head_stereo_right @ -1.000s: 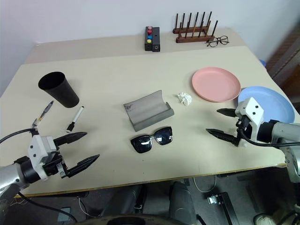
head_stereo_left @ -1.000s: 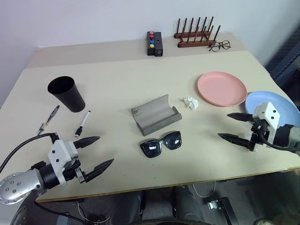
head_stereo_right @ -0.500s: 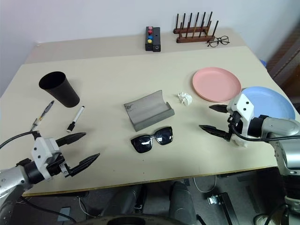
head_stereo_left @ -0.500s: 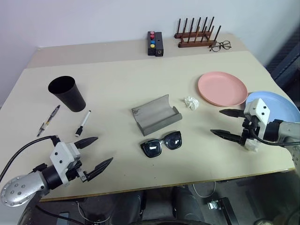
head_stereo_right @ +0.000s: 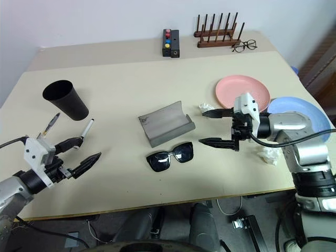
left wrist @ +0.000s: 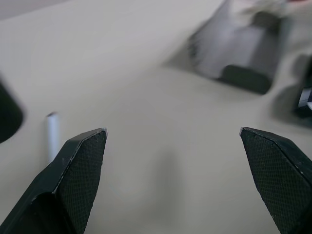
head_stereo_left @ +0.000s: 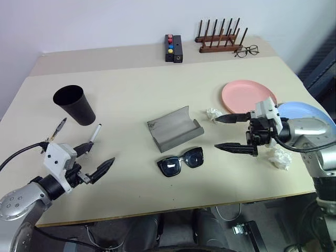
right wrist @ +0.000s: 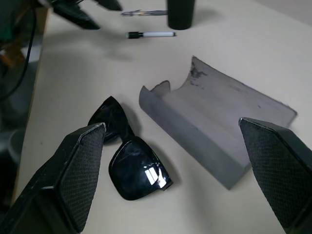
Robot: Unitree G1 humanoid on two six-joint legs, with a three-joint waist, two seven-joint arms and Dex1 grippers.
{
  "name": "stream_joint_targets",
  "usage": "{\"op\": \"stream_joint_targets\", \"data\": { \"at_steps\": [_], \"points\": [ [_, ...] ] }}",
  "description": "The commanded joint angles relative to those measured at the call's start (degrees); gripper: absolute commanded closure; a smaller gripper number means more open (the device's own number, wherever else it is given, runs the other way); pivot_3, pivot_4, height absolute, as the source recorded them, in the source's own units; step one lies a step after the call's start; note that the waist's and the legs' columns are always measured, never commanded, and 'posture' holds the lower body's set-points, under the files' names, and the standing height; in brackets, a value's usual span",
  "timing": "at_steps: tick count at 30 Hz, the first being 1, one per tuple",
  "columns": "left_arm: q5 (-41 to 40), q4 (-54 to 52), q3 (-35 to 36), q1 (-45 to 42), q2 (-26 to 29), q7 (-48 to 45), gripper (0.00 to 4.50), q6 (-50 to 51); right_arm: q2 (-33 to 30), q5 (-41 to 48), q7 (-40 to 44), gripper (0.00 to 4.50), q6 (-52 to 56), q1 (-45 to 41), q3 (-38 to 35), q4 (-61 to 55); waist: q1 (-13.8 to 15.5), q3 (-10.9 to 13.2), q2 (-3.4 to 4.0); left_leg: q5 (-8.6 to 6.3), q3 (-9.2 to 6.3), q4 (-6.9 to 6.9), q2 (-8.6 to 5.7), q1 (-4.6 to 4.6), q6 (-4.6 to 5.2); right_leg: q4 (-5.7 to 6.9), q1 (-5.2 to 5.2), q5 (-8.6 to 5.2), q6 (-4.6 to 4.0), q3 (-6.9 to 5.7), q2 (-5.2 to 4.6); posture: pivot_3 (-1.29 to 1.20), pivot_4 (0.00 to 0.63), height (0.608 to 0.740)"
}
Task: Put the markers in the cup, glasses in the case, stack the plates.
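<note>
With both arms hovering above the surface, I read the right gripper as the one set up for the next pick: its two black fingers are spread wide with nothing between them, pointing across toward my left. The sunglasses lie just beyond those fingertips, a little nearer my body, unfolded and lens-side up, their long axis running roughly left to right across the surface with a slight tilt. That axis is close to the line the gripper points along, so I judge the wrist needs to turn before the fingers can close across the frame rather than along it. The case sits open directly behind the sunglasses, near but apart, its trough running nearly parallel to them.

My left gripper is also wide open and empty. It sits just short of the white marker, which lies with its length running away from me, white end toward the cup. The clear marker lies to its left.

The pink plate and blue plate rest side by side, unstacked, behind the right arm.
</note>
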Motion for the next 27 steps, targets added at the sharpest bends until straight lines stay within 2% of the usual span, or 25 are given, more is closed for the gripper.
{"op": "stream_joint_targets", "data": {
  "at_steps": [1,9,20,27],
  "points": [
    [3.9,-2.6,0.6,1.7,0.4,4.4,0.0,2.8,1.5,-1.9,3.1,0.01,-4.1,-3.3,1.5,3.6,0.0,0.0,0.0,0.0,0.0,0.0,0.0,0.0,-0.01,0.0,0.0,0.0,0.0,0.0,0.0,0.0,0.15,0.74],
    [1.3,-9.0,2.0,1.9,1.0,9.5,0.0,17.7,6.2,-4.9,5.7,0.01,-8.5,-8.5,4.7,9.2,0.0,0.0,0.0,0.07,-0.01,-0.02,0.01,-0.01,-0.14,0.04,-0.06,0.0,0.0,0.02,0.01,0.0,0.15,0.74],
    [-2.1,-6.2,2.9,-14.2,1.8,17.3,0.0,33.8,9.4,-6.5,5.9,0.01,-10.2,-10.4,5.5,11.3,-0.1,0.0,-0.01,0.19,-0.05,-0.02,0.0,-0.01,-0.35,0.13,-0.09,0.02,0.01,0.0,0.03,0.0,0.15,0.74],
    [-3.3,-3.4,2.3,-19.4,2.3,17.8,0.0,40.1,10.7,-7.1,4.4,0.01,-11.2,-11.8,4.7,13.4,-0.7,0.0,-0.01,0.2,-0.06,-0.07,0.0,-0.01,-0.39,0.13,-0.14,0.02,0.01,0.0,0.05,0.0,0.15,0.74]
  ]
}}
